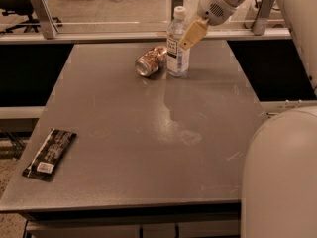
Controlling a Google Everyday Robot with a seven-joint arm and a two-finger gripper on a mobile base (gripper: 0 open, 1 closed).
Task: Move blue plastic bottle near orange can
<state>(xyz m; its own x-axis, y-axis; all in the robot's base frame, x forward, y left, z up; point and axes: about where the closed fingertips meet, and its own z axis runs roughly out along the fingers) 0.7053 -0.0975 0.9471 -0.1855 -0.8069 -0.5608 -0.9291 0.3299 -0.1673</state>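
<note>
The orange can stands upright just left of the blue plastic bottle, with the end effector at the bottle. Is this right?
No. The camera view shows the orange can lying on its side, not upright. It is just left of the blue plastic bottle, with the end effector at the bottle.

Warm, dim light fell from above and beyond the far edge. A pale streak of glare ran down the surface (124,133) nearer than the blue plastic bottle (177,51). The claw (190,36), beside the bottle's upper right, was brightly lit.
</note>
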